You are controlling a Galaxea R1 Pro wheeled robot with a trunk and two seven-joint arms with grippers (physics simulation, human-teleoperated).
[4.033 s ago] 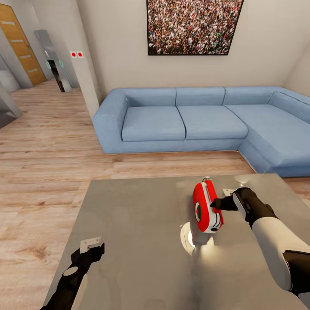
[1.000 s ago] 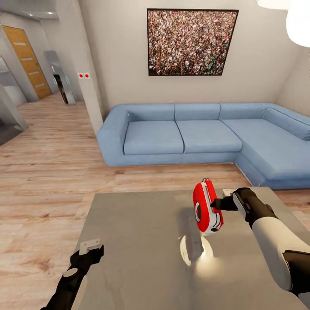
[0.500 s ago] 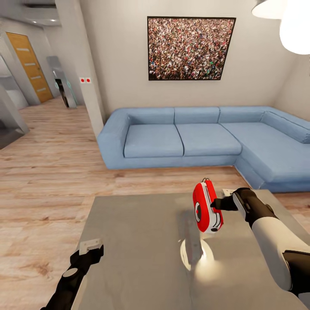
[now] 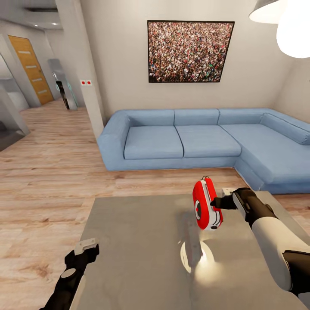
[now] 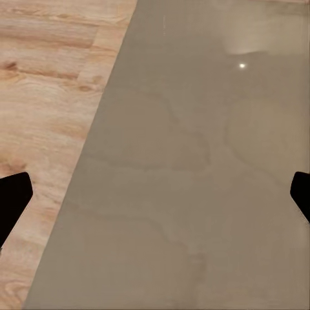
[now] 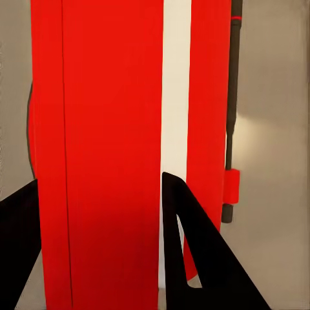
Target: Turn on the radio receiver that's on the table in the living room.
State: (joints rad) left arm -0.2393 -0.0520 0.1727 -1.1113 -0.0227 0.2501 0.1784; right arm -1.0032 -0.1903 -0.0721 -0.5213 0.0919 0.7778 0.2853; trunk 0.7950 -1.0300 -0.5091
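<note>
Bright even render, glowing pendant lamp (image 4: 292,30), white glare on glossy table (image 4: 129,241)

The radio receiver (image 4: 206,206) is a flat, rounded red gadget with a white edge band, a round dial on its face and a thin wire loop on top. It stands on edge, lifted above the table (image 4: 137,245), whose glossy grey top mirrors it below.

Our right hand (image 4: 218,202) holds the radio receiver (image 4: 206,205) above the tabletop (image 4: 137,241). Behind the tabletop sits the sofa (image 4: 193,137), under the picture (image 4: 189,45). Our left hand (image 4: 86,249) hangs at the tabletop's left edge.
</note>
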